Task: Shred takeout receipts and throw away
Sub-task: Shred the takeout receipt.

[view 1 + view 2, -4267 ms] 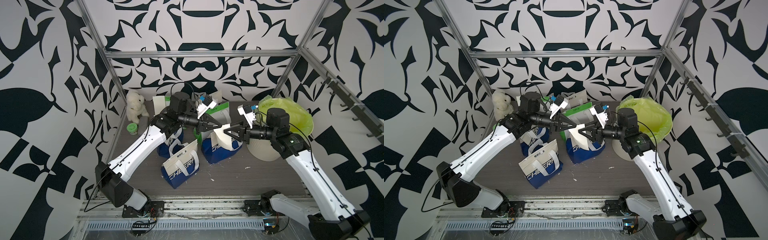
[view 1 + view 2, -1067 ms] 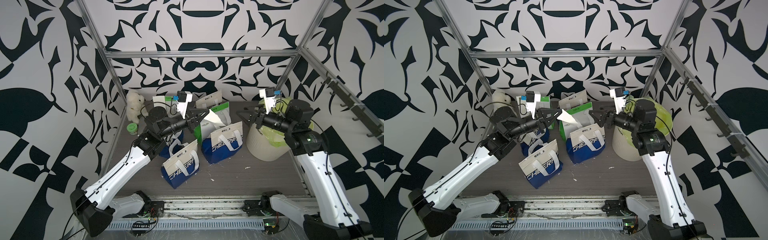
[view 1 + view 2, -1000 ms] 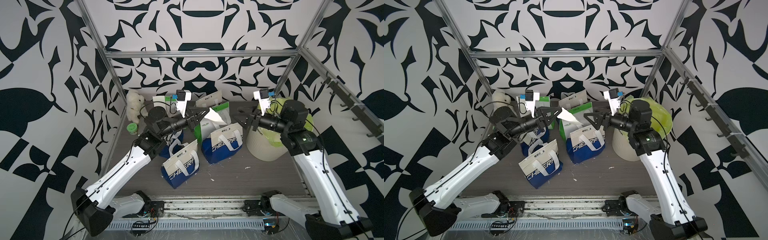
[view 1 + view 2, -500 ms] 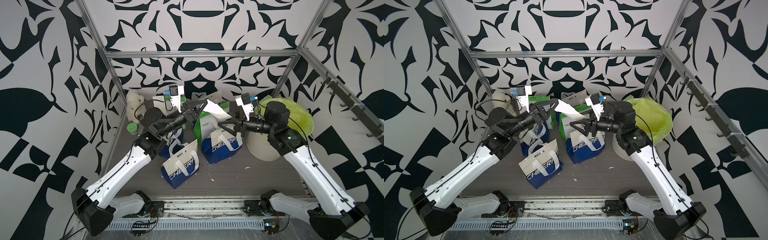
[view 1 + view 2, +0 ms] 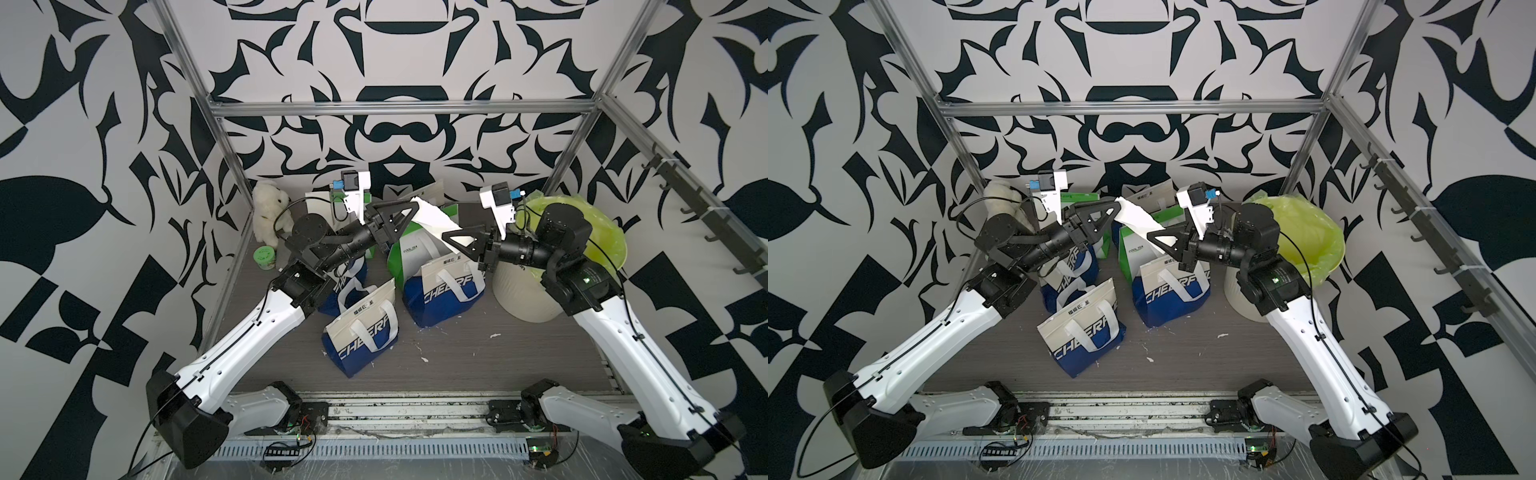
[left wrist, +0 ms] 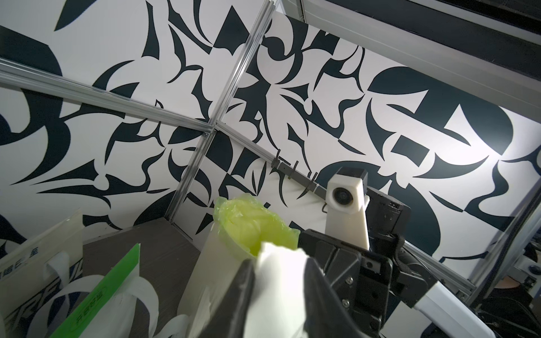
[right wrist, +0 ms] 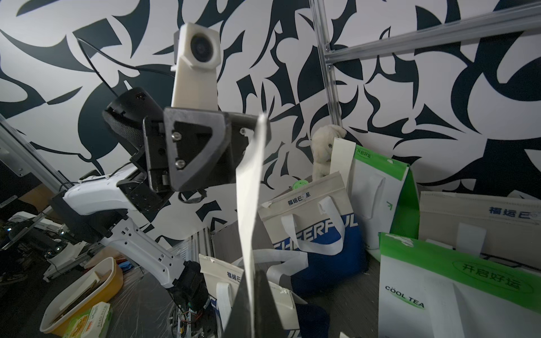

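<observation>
One takeout receipt [image 5: 432, 218] [image 5: 1138, 220], a cream-white slip, hangs in the air above the bags between my two grippers. My right gripper [image 5: 446, 240] [image 5: 1152, 241] is shut on its lower end; in the right wrist view the slip [image 7: 251, 204] runs edge-on out of the pinched tips [image 7: 253, 278]. My left gripper [image 5: 409, 210] [image 5: 1112, 205] is at the slip's upper end. In the left wrist view its jaws [image 6: 278, 266] stand apart, with the paper [image 6: 278, 281] loose between them. The white bin with a yellow-green liner [image 5: 598, 232] [image 5: 1304, 232] [image 6: 248, 222] stands behind my right arm.
Blue-and-white handled bags [image 5: 365, 336] [image 5: 444, 286] and a green-and-white bag [image 5: 409, 249] crowd the floor under the grippers. A plush toy [image 5: 268, 212] and a small green pot [image 5: 264, 257] sit at the back left. Tiny white scraps [image 5: 494, 334] dot the floor.
My right gripper swung left from beside the bin to the receipt and shut on its lower end. The left gripper rose slightly, and its jaws opened.
</observation>
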